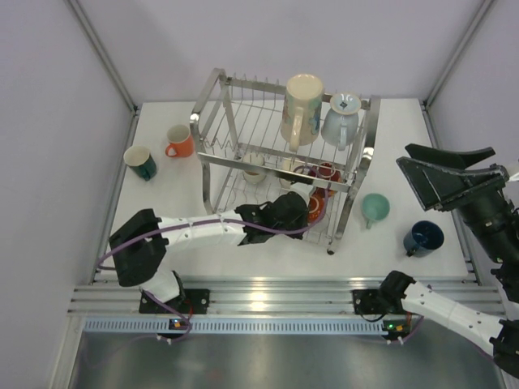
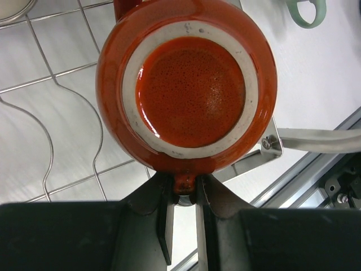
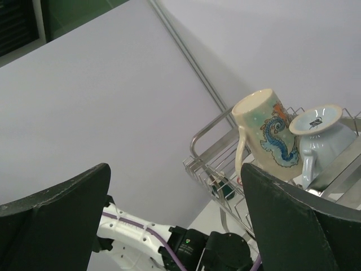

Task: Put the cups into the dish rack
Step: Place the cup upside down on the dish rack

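The left gripper (image 2: 183,195) is pinching the handle of a red cup (image 2: 192,90), with its fingers pressing on either side of the handle. The cup is sitting upside down, base facing up, directly ahead of the fingertips. It is resting on the wires of the lower tier of the dish rack (image 1: 198,130), at its near right end.

The right gripper (image 3: 175,175) is hanging raised to the right of the rack, its fingers spreading wide around nothing.

A navy cup (image 1: 423,237) is standing on the table right of the rack, and a mint cup (image 1: 375,208) is standing just beside the rack's right posts. Left of the rack, a teal cup (image 1: 140,162) and an orange cup (image 1: 180,140) are waiting on the table. On the far right of the upper tier, a tall printed mug (image 1: 302,109) and a pale blue-grey cup (image 1: 341,117) are sitting upside down, side by side.
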`<state>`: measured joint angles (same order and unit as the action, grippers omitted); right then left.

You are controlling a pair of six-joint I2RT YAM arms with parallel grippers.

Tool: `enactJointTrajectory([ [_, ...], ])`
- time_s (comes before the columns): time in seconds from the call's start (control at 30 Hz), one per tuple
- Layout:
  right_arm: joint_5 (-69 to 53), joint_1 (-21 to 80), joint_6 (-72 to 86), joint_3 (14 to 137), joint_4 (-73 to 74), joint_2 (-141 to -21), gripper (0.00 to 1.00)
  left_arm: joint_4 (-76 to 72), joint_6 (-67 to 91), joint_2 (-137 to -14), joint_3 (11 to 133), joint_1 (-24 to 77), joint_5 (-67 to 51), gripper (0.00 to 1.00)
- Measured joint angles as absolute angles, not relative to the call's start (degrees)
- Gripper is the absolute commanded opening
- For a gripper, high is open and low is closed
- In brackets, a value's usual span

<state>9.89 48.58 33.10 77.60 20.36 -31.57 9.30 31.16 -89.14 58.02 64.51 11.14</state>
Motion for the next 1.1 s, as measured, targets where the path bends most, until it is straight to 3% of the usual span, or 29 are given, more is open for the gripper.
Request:
enactJointTrajectory([
  [0.43,12.4,48.58,32.49,77.23,21.19,-30.3,0.99,7.62,32.73,-95.81,60.03,64.38,11.22,0.01],
  [0.8,13.52,48.58,31.94,76.64,22.17,-29.91,0.99,7.2,32.67,-98.04,61.21,64.23,10.81,0.22],
  [1.1,14.37,48.58,31.92,76.38,22.39,-29.67,0.99,7.27,32.29,-98.04,62.28,64.2,10.41,0.29],
])
